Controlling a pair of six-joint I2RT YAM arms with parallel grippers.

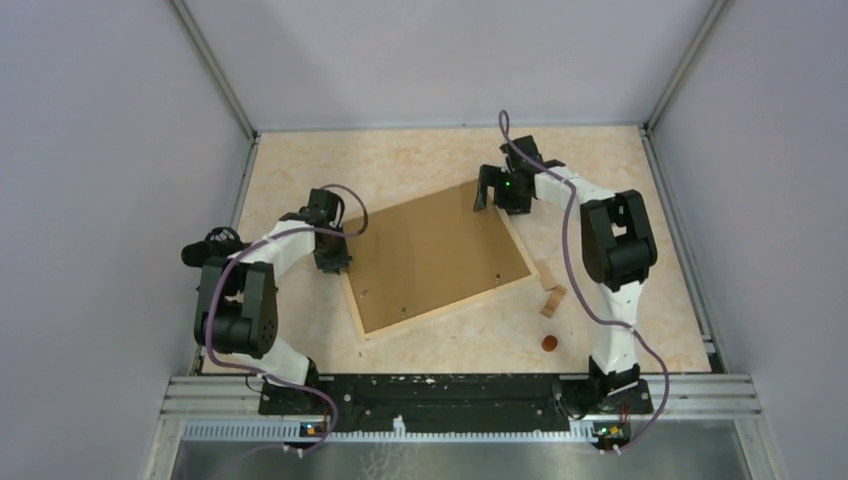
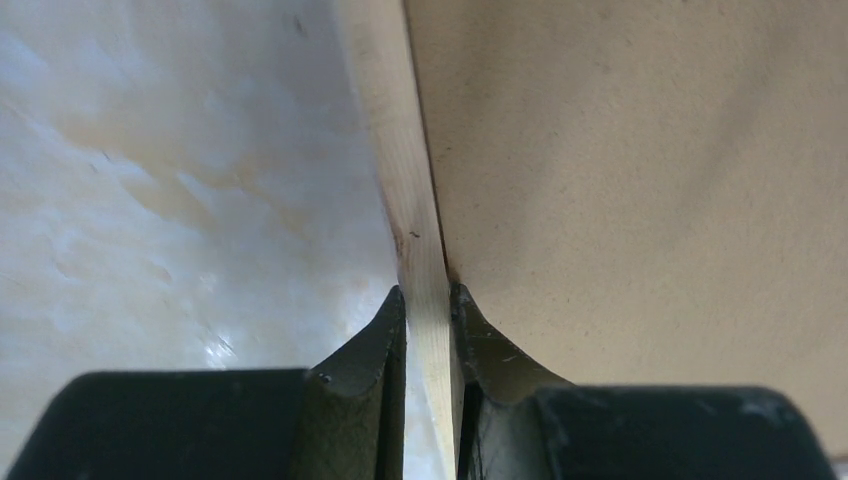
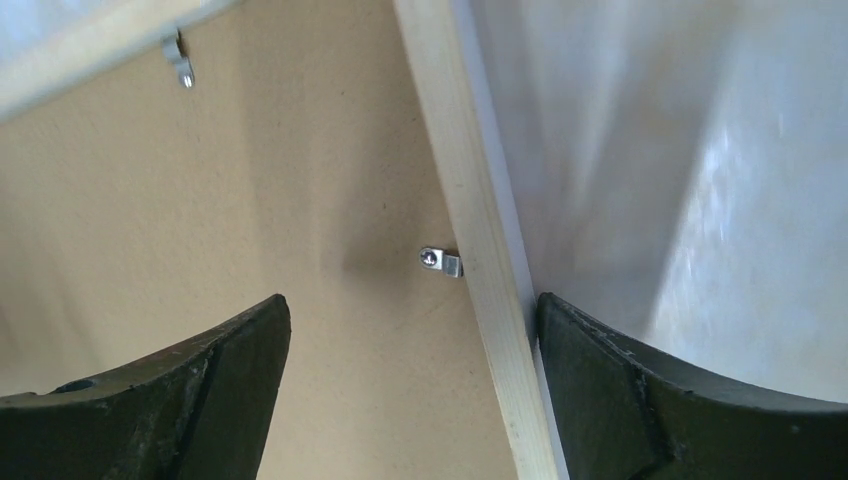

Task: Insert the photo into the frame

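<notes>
No readable text, labels, brands, numbers or signs in any view.

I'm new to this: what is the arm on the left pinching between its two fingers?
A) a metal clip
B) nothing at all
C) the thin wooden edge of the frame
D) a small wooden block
C: in the left wrist view the left gripper is shut on a pale slat of the frame, with the brown back of the photo right beside it.
</notes>
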